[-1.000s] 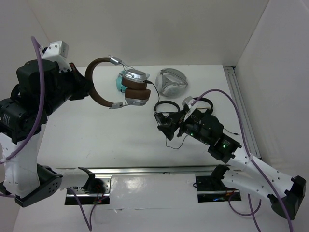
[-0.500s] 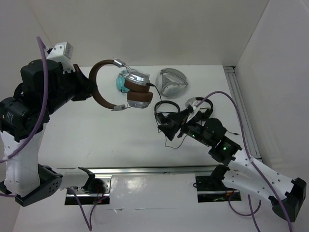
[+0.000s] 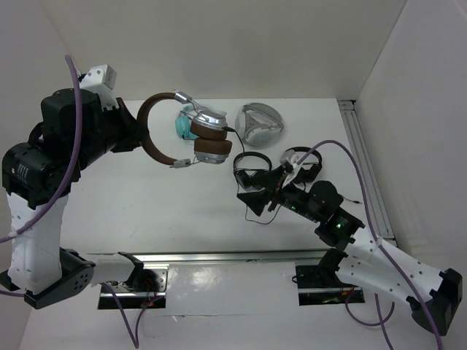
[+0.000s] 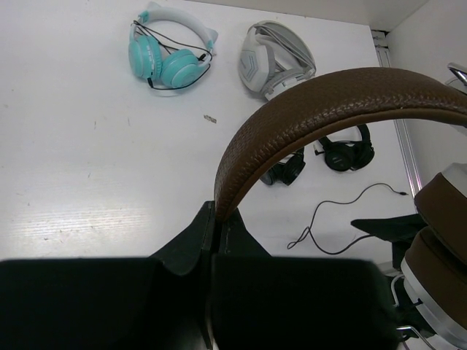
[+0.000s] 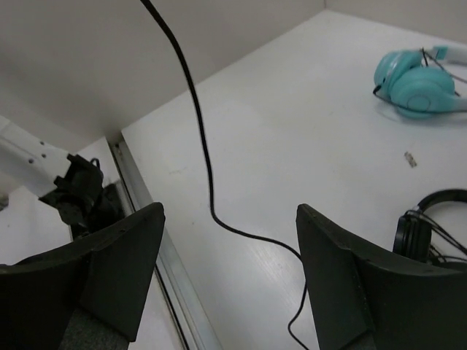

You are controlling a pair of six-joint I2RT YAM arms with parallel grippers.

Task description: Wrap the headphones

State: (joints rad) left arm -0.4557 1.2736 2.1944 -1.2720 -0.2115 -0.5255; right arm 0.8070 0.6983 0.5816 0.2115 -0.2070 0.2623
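The headphones (image 3: 208, 135) have a brown headband (image 4: 306, 109) and silver earcups with brown pads. My left gripper (image 3: 140, 138) is shut on the headband (image 4: 217, 219) and holds the pair in the air above the back left of the table. Both earcups hang at the right of the left wrist view. The thin black cable (image 5: 193, 95) drops from the earcups to the table and loops there (image 3: 255, 215). My right gripper (image 3: 254, 198) is open and empty, and the cable runs between its fingertips (image 5: 230, 211) without being held.
A teal pair (image 4: 164, 62) lies at the back, half hidden behind the earcups in the top view (image 3: 182, 125). A grey folded pair (image 3: 259, 125) sits beside it. Two small black pairs (image 3: 252, 168) (image 3: 310, 160) lie close to my right gripper. Metal rails run along the right (image 3: 368, 175) and near edge (image 3: 219, 257).
My left arm has carried the headphones a little to the right. My right gripper has shifted slightly toward the near edge, still open, over the cable loop.
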